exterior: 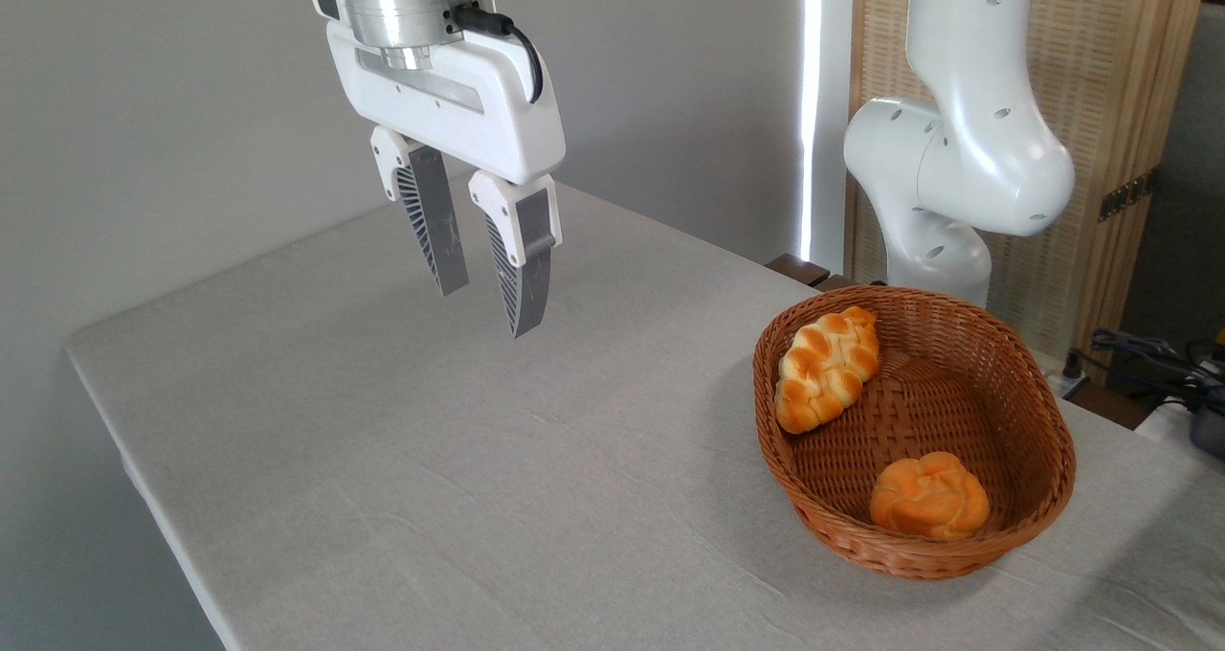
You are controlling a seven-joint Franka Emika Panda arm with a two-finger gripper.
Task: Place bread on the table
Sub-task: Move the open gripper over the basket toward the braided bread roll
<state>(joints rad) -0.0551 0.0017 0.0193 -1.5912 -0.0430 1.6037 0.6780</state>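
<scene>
Grey table (431,460) bears a wicker basket (1038,440) holding the bread (826,369) and a bun (928,496); gripper (486,304) hangs empty, fingers parted.

I see the large rectangular table (383,460) covered in a light grey, slightly wrinkled cloth, with a rounded corner at the far left and its near edge running down toward the bottom of my view. Only 1 thing sits directly on it: the brown oval wicker basket (1038,421), resting on the cloth toward the right side, near the far edge. The cloth creases faintly around the basket's base.
</scene>
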